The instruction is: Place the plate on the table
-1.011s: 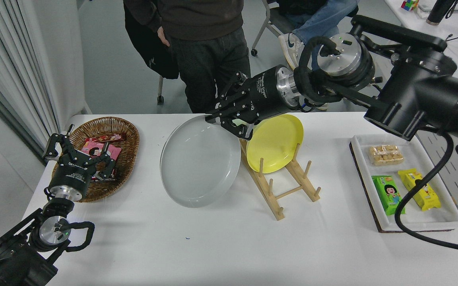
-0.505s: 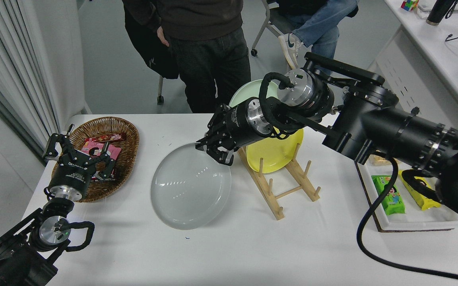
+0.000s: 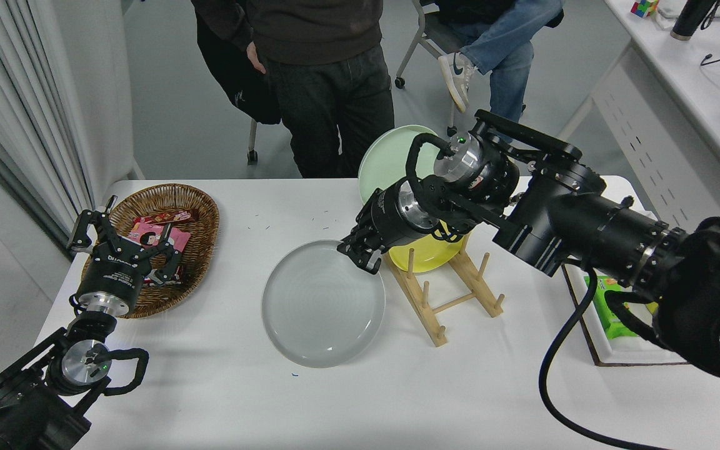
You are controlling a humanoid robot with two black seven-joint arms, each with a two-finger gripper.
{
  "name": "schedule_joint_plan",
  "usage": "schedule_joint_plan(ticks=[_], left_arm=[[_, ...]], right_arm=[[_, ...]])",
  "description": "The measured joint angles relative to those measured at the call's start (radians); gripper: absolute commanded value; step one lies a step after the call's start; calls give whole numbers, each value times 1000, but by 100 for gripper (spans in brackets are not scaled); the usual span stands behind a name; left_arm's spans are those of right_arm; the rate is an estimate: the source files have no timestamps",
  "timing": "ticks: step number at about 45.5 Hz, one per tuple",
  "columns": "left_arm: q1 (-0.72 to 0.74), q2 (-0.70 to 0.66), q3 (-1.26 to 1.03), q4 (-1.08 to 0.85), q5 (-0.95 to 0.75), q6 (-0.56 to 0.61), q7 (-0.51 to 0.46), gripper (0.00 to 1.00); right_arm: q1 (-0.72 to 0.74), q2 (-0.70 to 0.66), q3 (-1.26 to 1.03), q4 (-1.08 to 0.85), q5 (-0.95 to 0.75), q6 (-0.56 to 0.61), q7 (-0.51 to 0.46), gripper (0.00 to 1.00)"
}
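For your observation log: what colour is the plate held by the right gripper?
Plain light grey plate, clearest in the head view.

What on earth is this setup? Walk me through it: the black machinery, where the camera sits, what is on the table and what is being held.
The camera sits high on a two-armed robot, looking down over a white table. The right gripper grips the far rim of a grey plate, holding that rim well above the table. The left gripper is parked, open, over a wicker basket of snack packets. A wooden rack holds a yellow plate and a pale green plate. A snack tray is partly hidden at right. People are beyond the table.
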Motion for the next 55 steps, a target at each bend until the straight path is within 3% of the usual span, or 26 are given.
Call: schedule_joint_plan(ticks=[55], left_arm=[[0, 0, 0, 0, 0, 0, 0, 98]], right_arm=[[-223, 4, -15, -12, 40, 207, 35, 0]])
